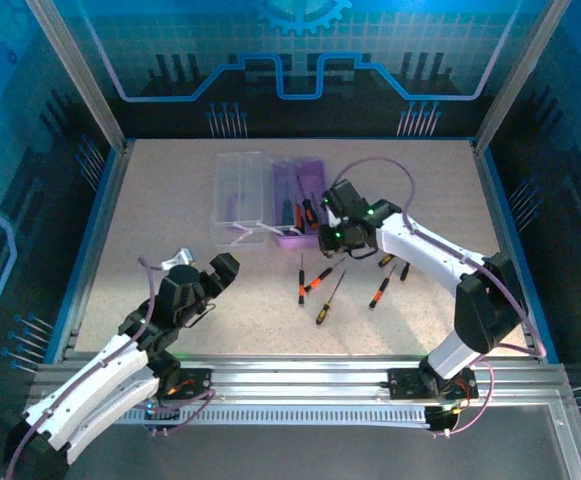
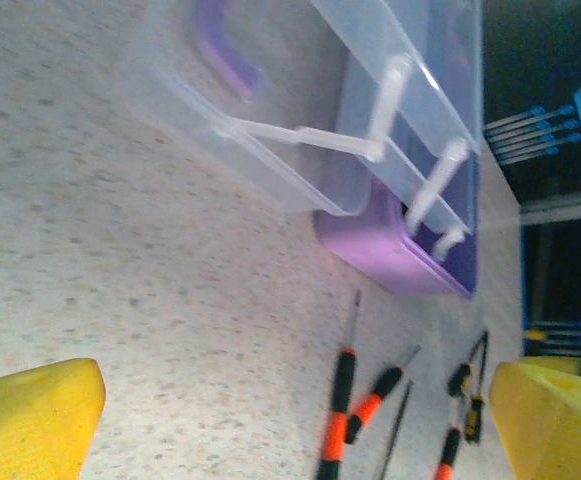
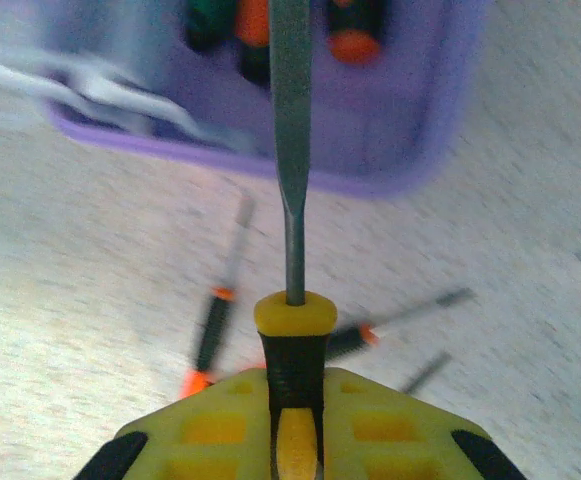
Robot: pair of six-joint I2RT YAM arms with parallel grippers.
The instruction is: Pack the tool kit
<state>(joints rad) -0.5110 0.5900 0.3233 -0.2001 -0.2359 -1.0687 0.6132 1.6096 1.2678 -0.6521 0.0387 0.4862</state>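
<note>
Currently: right gripper [image 3: 295, 405] — clamped on a yellow-handled screwdriver [image 3: 292, 335], shaft aimed at the open case [image 1: 316, 170], mid-table. Left gripper [image 1: 207, 268] — wide, holding nothing. Loose screwdrivers [image 1: 302, 287] just before the case.

1. table [image 1: 160, 215]: matt, speckled beige, looked faintly grainy.
2. case base [image 2: 375, 245]: was smooth purple plastic, soft sheen.
3. clear lid [image 2: 290, 170]: was glossy see-through plastic.
4. held screwdriver [image 3: 292, 180]: dull grey metal shaft, black-and-yellow plastic handle.
5. fingers [image 2: 32, 415] of the left gripper [image 2: 298, 405]: were matt yellow plastic, finely rough.
6. frame rail [image 1: 300, 375]: ribbed bare metal.
</note>
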